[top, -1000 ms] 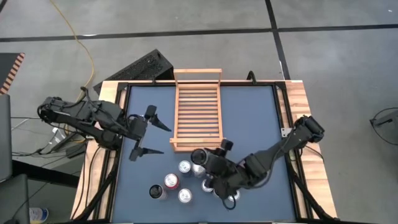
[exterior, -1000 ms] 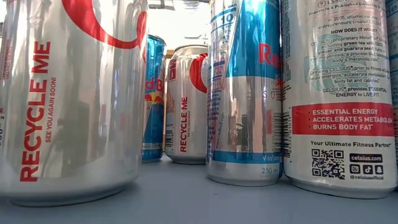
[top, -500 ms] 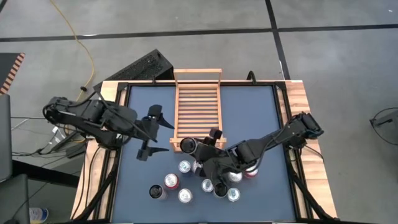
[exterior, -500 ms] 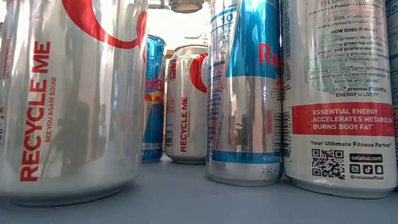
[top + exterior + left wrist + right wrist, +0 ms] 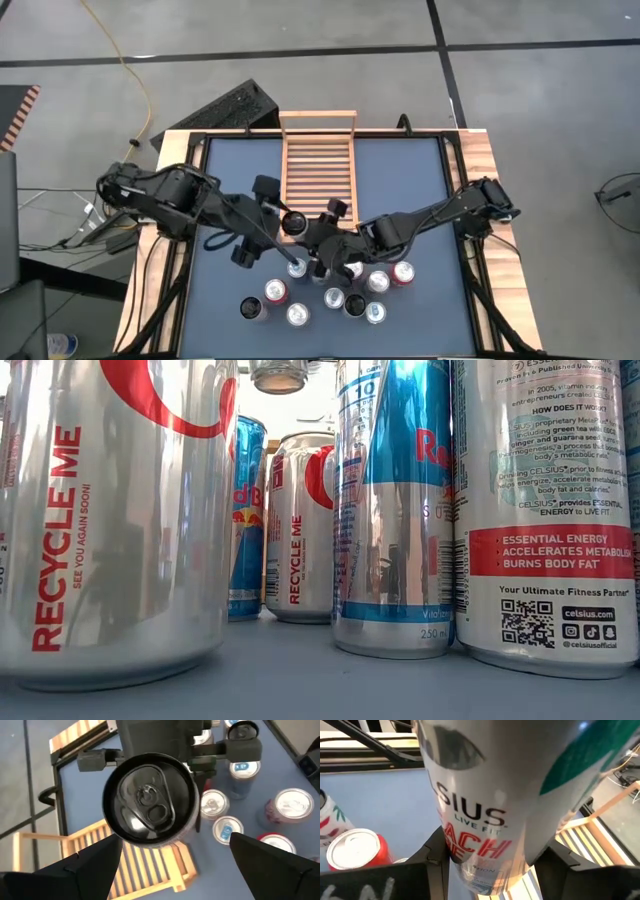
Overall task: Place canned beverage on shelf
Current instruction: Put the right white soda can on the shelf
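A white canned beverage (image 5: 293, 222) hangs tilted above the near end of the light-wood slatted shelf (image 5: 317, 165), with my right gripper (image 5: 308, 230) shut on it. Its dark top (image 5: 145, 795) faces my left gripper (image 5: 266, 226), which stands open just to the can's left, touching nothing. In the left wrist view the wide-apart fingers (image 5: 75, 875) flank the can top from a distance. The right wrist view shows the can's white side with red lettering (image 5: 480, 820). One end of the can (image 5: 278, 374) shows at the top of the low view. My right gripper pinches the can's side wall (image 5: 470, 857) between its two fingers (image 5: 434, 855), which lie across the can. It comes from the table's right, slanting down. The can is lifted clear of table and shelf, tilted with its top toward the left arm.
Several cans stand on the blue table near its front edge (image 5: 330, 297), among them a red one (image 5: 403, 272); they fill the low view (image 5: 110, 520). A black speckled box (image 5: 235, 105) lies beyond the far left corner. A wooden frame (image 5: 478, 150) rims the table.
My right gripper has carried the can away from the group of cans toward the table's left and far side, up to the shelf's near end. My left gripper has moved right toward the can and tipped further down, staying open.
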{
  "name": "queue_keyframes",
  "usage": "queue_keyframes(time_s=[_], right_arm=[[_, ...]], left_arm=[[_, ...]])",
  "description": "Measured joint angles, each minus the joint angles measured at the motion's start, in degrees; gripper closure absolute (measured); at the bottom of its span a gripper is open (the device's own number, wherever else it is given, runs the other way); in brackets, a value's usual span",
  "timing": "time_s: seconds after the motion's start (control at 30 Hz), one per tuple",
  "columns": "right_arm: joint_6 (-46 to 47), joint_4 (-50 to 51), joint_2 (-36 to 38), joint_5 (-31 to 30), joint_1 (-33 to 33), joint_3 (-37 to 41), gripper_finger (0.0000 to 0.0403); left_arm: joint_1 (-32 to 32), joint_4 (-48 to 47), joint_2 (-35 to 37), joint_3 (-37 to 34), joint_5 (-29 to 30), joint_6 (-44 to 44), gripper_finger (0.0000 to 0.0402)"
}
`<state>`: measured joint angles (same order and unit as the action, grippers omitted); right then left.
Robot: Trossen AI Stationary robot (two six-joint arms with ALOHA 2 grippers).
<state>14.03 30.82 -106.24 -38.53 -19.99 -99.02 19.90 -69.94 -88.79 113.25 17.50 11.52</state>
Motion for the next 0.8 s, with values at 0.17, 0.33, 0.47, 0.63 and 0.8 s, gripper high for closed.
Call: queue_keyframes(time_s=[0.17,0.33,0.47,0.63,0.8], right_arm=[[-0.1,-0.7,-0.9,1.2,-0.1,0.0,0.0214],[-0.4,-3.4,-3.8,1.9,0.5,0.1,0.0214],[-0.8,-4.5,-4.9,2.9,1.1,0.0,0.0214],[-2.2,-6.1,-5.2,4.7,1.5,0.1,0.0214],[-2.5,-7.4,-5.2,6.7,2.6,0.0,0.0214]], left_arm=[[-0.3,0.2,1.0,1.4,1.5,0.2,0.0044],[-0.5,0.3,1.1,3.0,-6.1,-0.2,0.0044],[-0.4,-1.4,1.1,3.0,-8.8,-0.2,0.0044],[-0.5,-1.8,1.0,3.0,-8.5,-0.2,0.0044],[-0.6,-2.8,0.7,2.8,-6.6,-1.0,0.0044]])
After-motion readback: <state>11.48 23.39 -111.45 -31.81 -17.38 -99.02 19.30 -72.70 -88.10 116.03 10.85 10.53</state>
